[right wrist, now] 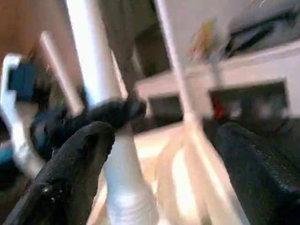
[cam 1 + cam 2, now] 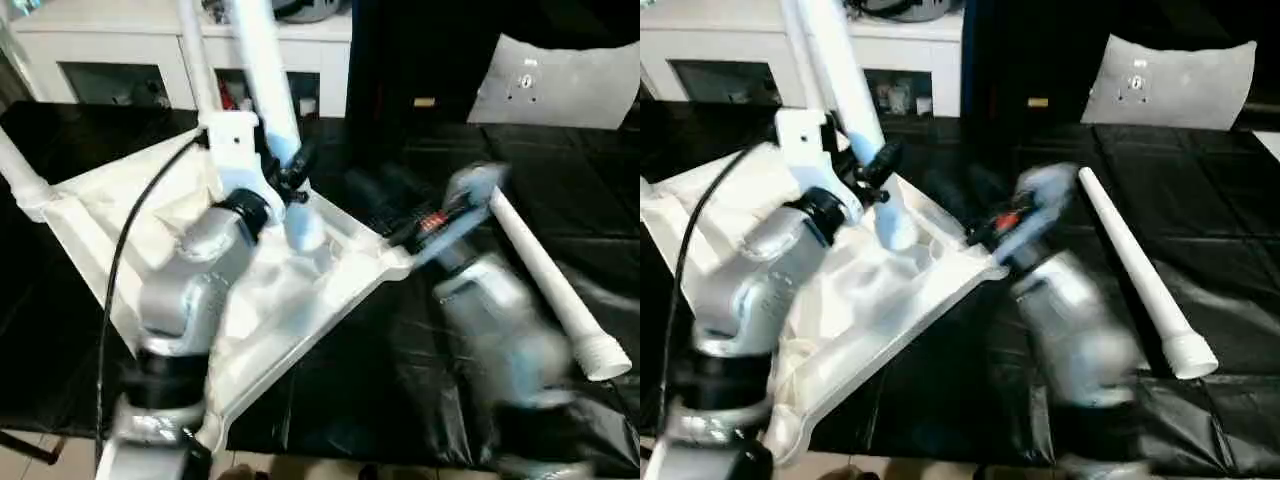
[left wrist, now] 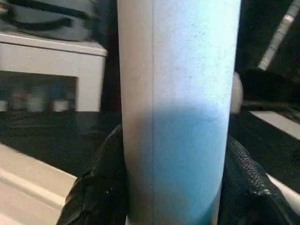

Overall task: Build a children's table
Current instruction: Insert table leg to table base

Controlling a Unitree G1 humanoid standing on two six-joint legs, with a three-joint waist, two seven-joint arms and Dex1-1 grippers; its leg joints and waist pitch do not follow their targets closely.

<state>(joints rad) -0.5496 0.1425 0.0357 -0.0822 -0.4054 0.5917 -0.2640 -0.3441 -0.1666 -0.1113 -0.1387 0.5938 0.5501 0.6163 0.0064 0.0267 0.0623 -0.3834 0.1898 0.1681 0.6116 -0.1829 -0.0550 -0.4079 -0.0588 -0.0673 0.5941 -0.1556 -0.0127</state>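
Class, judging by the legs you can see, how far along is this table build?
Looks done: two legs stand on the upturned tabletop, one at its far-left corner. In hand: the left end effector grips an upright leg above the tabletop. Left: one leg lies loose on the black mat.

We've got a black work surface (image 2: 420, 400) w/ a shiny wrinkled black sheet over it, creased into squares. Lying right on it, on our left half: the big white plastic rectangular table top (image 2: 300, 300), ribbed underside up, turned at an angle, one corner poking toward the right, near corner at the front edge. On the right, well apart from it: a long white tapered round plastic leg (image 2: 1135, 270) lying flat, flared collar end toward us. Far right at the back, a flat light grey panel (image 2: 1170, 85), prob leaning; can't tell.
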